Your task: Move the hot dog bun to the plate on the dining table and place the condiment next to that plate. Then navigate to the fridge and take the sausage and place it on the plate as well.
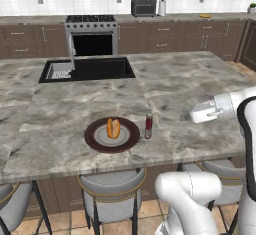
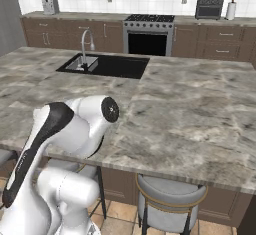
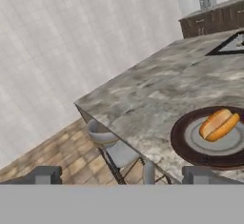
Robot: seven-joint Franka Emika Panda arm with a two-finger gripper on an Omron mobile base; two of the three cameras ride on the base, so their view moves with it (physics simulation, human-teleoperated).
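Note:
The hot dog bun (image 1: 113,128) lies on the dark brown plate (image 1: 90,135) near the front edge of the dining table (image 1: 175,84). The red condiment (image 1: 148,125) stands upright just right of the plate, close to its rim. My gripper (image 1: 192,114) hovers over the table to the right of the bottle, clear of it. In the hand view its fingertips (image 3: 45,174) stand wide apart, so my gripper (image 3: 123,175) is open and holds nothing. That view shows the bun (image 3: 219,124) on the plate (image 3: 178,137) at the right. The fridge and sausage are out of view.
A black inset sink (image 1: 87,69) with a faucet sits in the far left of the table top. Grey stools (image 1: 112,191) stand under the front edge. Brown cabinets, a stove (image 1: 91,36) and a toaster oven (image 1: 143,5) line the back wall.

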